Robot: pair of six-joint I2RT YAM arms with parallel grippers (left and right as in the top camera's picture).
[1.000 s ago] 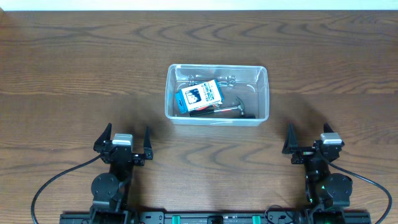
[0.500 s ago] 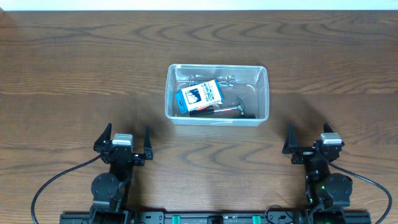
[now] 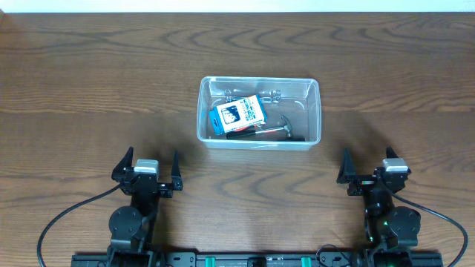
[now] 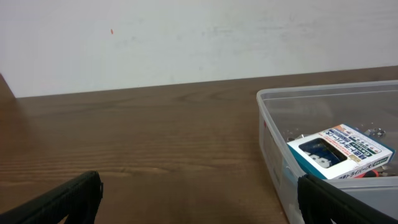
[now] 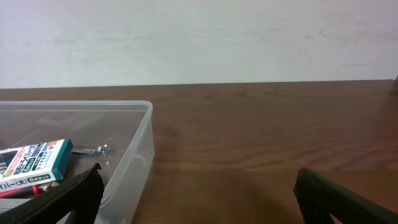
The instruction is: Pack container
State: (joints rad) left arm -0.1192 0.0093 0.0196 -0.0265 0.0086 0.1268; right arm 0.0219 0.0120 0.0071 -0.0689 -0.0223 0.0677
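The clear plastic container (image 3: 312, 111) stands at the table's middle. It also shows in the left wrist view (image 4: 272, 134) and the right wrist view (image 5: 138, 149). Inside lie a blue-and-white printed box (image 3: 237, 114), a small hammer (image 3: 280, 129) and small metal parts (image 3: 271, 95). The box also shows in the left wrist view (image 4: 339, 151) and the right wrist view (image 5: 32, 160). My left gripper (image 3: 146, 165) is open and empty near the front left, apart from the container. My right gripper (image 3: 369, 167) is open and empty near the front right.
The wooden table (image 3: 89, 89) stretches around the container. A pale wall (image 4: 186, 37) stands behind its far edge. Black cables (image 3: 59, 219) run at the front by the arm bases.
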